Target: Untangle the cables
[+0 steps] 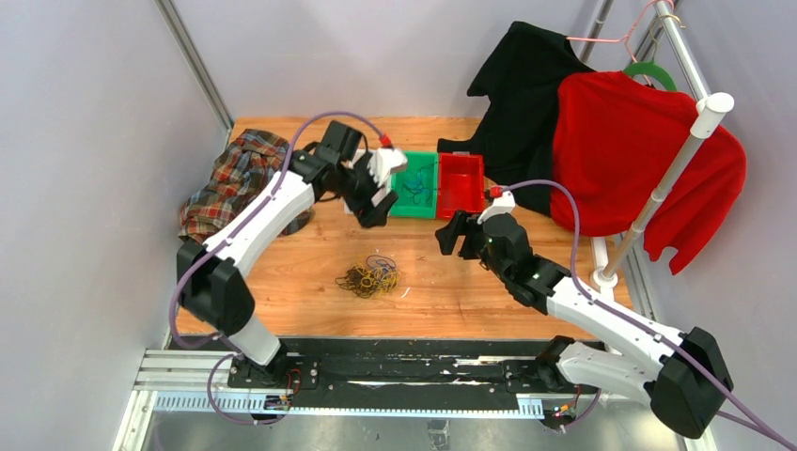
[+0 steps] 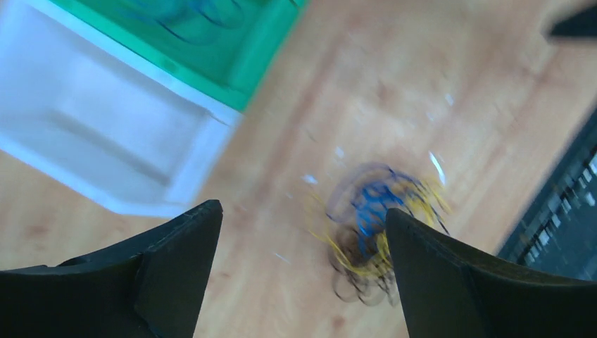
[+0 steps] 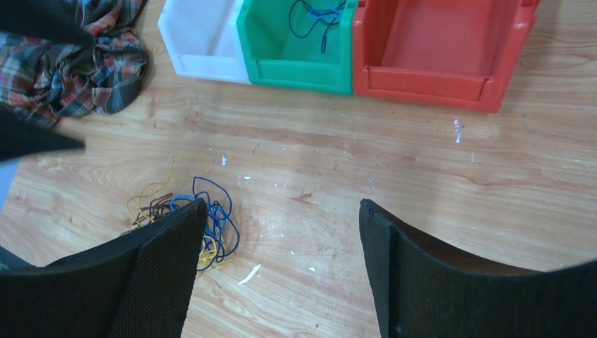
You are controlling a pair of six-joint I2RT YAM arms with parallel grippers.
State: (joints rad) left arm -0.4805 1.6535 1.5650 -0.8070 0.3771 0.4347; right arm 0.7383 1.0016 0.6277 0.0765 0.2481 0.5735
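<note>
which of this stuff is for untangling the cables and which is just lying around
For the job: tangle; blue cable in the green bin; probably also the white bin and red bin.

Lying about: plaid cloth; red shirt; black shirt.

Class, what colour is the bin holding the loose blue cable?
Green plastic bin, clearest in the right wrist view.

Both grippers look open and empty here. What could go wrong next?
1. The tangle mixes blue, yellow and dark cables; a pinch may lift several at once.
2. The left gripper hangs close to the white bin and green bin, and its view is blurred; a quick swing could knock them.
3. The right gripper also faces the tangle; both arms reaching in may collide.
</note>
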